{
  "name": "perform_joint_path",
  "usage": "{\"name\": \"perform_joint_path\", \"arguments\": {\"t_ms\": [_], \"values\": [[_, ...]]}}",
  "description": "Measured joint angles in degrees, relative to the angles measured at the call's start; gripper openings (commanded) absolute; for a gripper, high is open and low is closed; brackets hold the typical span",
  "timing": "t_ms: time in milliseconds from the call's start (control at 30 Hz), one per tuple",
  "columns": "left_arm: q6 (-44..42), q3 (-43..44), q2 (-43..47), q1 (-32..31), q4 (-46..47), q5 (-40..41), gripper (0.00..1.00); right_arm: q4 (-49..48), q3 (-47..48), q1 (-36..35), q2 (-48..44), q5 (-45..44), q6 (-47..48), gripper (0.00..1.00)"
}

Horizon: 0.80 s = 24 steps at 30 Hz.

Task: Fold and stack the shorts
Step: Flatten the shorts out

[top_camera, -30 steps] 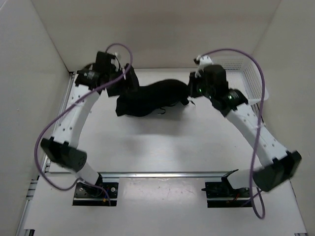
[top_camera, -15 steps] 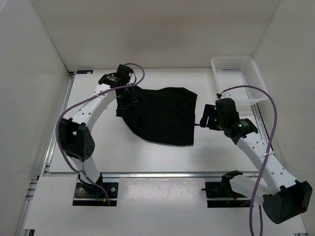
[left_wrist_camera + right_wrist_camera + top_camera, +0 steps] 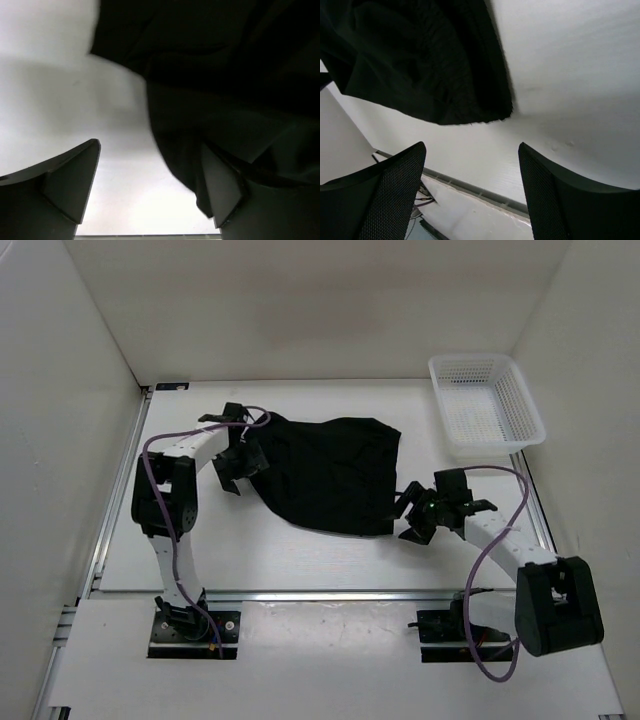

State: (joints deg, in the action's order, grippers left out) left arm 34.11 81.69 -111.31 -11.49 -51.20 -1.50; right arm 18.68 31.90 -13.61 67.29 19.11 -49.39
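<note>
The shorts (image 3: 330,475) lay spread on the tabletop (image 3: 260,560) in the middle of the overhead view. Their wide edge ran across the upper middle, and the cloth tapered toward the lower middle of the frame.

The left pincer (image 3: 238,464) sat low at the left edge of the fabric. In the left wrist view its jaws stood wide apart with nothing caught between them. The shorts (image 3: 225,75) filled the upper right of that frame, and a dark fold hung against the finger (image 3: 222,185) at the lower right. Whether the cloth actually touched that finger could not be told. The other finger (image 3: 70,180) stood over bare white surface.

The right pincer (image 3: 411,513) lay just beside the lower right corner of the shorts. It too was spread wide and held nothing. In the right wrist view a hemmed corner of the shorts (image 3: 425,65) occupied the upper left, clear of both fingers (image 3: 390,195).

A white basket (image 3: 487,405) stood in the upper right of the overhead view, well apart from the shorts.
</note>
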Motion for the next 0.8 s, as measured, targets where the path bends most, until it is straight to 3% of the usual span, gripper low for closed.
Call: {"name": "perform_joint_path", "arguments": {"t_ms": [133,267,300,433,467,567,667,800], "values": [[0.0,1.07,-3.87,-0.24,2.01,-2.54,0.67,-6.05,0.0,-0.02,5.6,0.98,-2.1,0.73],[0.11,3.04,-6.03,0.04,2.29,-4.37,0.17,-9.29,0.92,-1.11,12.83,0.55,-2.99,0.64],[0.02,3.56,-6.29,0.2,2.43,-4.72,0.1,-9.7,1.73,-1.38,14.23,0.76,-3.21,0.63],[-0.33,5.07,-6.45,0.81,3.06,-6.64,0.1,-11.87,4.57,-2.97,18.84,-0.85,-2.86,0.16],[-0.35,5.51,-6.45,0.9,3.02,-6.95,0.1,-11.74,5.09,-3.19,19.63,-1.42,-2.93,0.0],[-0.22,8.26,-6.45,1.18,1.73,-7.41,0.1,-8.46,9.49,-3.54,21.7,-3.45,-2.89,0.0],[-0.17,16.65,-6.99,1.68,-2.69,-7.39,0.1,-3.41,21.03,-2.32,24.52,-5.31,-1.29,0.0],[-0.24,39.5,-9.77,2.97,-9.03,-7.43,0.1,0.2,43.19,0.42,28.37,-7.08,1.88,0.0]]}}
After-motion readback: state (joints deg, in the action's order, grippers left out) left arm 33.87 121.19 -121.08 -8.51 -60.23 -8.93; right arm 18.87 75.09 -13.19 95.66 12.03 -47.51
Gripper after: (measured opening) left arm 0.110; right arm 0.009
